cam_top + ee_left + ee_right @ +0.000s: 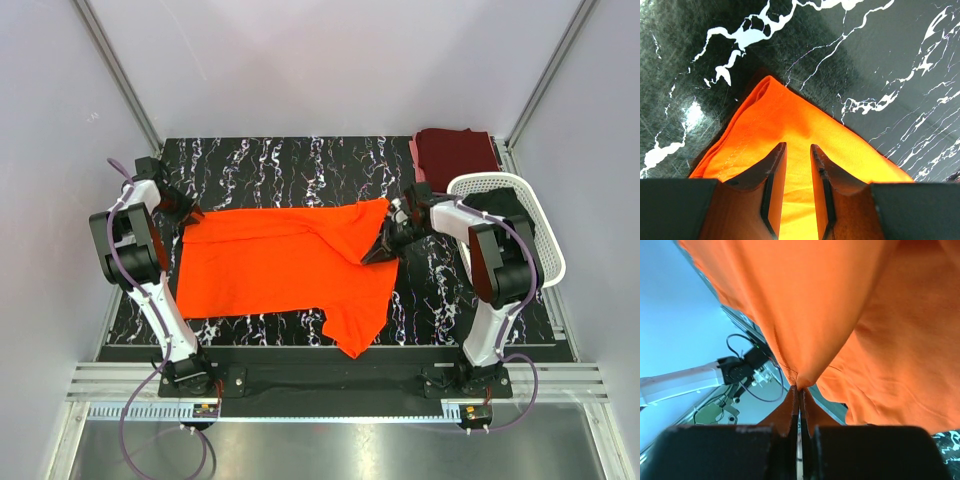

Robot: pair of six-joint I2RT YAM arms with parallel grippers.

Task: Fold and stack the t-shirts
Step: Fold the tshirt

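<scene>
The bright orange t-shirt (270,265) lies creased on the desk (280,170), one edge pinched tight in the right gripper (799,390), the left gripper (797,146) narrowly parted over its corner.

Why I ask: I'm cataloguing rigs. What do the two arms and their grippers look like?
Both the left arm and right arm have white links, bulky black joint housings and purple-grey cables looping alongside. The left gripper and right gripper have black, wedge-shaped, tapering fingers.
</scene>
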